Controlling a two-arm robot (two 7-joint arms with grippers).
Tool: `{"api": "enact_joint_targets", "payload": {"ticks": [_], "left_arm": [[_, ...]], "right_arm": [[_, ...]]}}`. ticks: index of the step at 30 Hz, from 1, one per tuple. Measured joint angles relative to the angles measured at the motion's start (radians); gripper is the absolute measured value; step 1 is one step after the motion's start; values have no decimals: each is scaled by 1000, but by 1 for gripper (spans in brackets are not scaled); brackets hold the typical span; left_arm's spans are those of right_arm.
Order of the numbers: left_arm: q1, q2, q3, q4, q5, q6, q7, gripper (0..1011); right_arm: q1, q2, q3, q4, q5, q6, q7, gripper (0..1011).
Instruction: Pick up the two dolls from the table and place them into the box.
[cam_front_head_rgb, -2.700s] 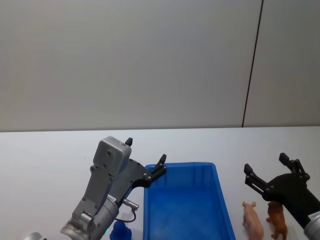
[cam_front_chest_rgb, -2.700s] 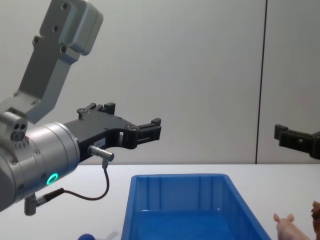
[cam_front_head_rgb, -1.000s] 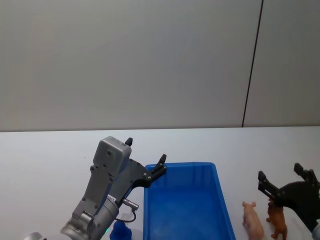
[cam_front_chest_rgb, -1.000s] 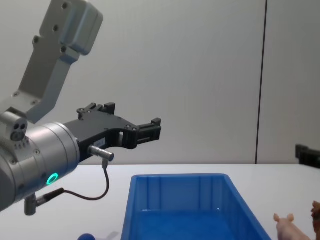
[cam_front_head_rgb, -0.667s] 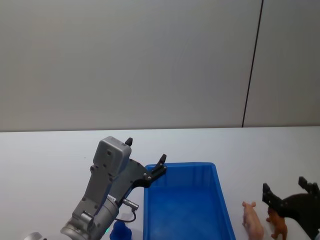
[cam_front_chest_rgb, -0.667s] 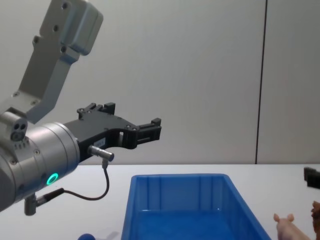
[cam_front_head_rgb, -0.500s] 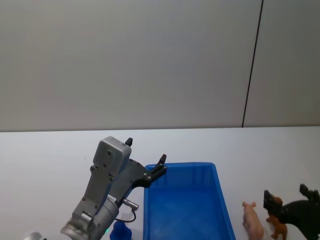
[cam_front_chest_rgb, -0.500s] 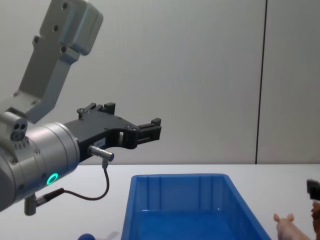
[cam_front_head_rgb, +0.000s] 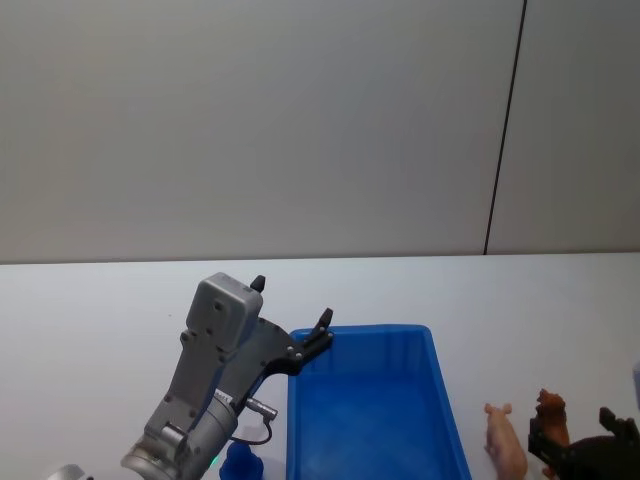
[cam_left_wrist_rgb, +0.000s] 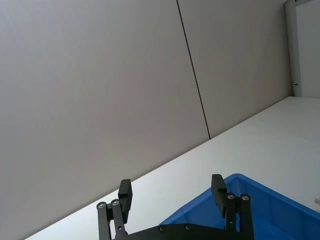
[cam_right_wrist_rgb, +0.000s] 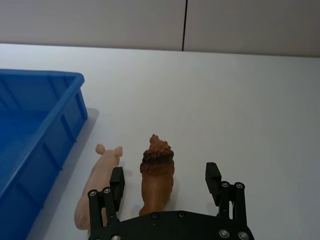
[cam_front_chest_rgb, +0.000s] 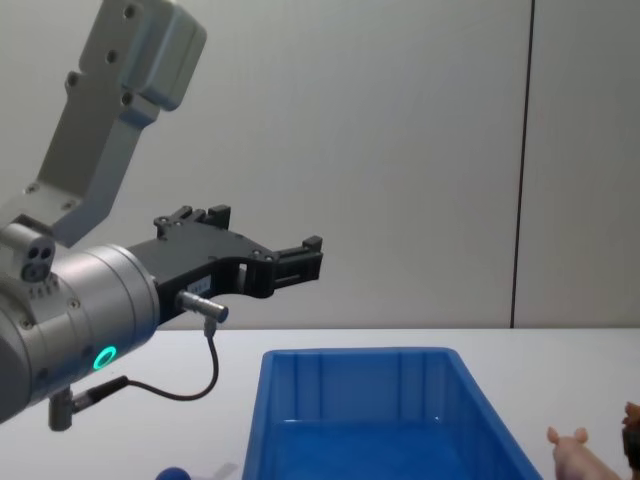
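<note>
On the white table, two dolls sit just right of the blue box. One is a pale pink pig, the other shaggy brown. In the right wrist view my right gripper is open, with one finger on each side of the brown doll. The pink pig lies just outside its finger, toward the box. The right gripper is low at the head view's bottom right corner. My left gripper hangs open and holds nothing above the box's left rim.
A small blue object stands on the table left of the box, under the left arm. A plain grey wall with a dark vertical seam closes off the back. Bare tabletop stretches to the right of the dolls.
My open right gripper has come down from above the dolls to straddle the brown doll. The left arm, the box and both dolls have not moved.
</note>
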Motion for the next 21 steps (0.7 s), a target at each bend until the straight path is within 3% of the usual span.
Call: {"api": "enact_joint_targets", "payload": {"ticks": [3, 7, 21], "left_arm": [[0, 0, 0, 0, 0, 0, 0, 1001], [0, 0, 0, 0, 0, 0, 0, 1001], [0, 0, 0, 0, 0, 0, 0, 1001]], "right_arm": [[0, -3, 0, 12, 1, 5, 0, 994], [0, -6, 0, 26, 2, 8, 4, 912], [16, -22, -4, 80, -9, -2, 48, 485]]}}
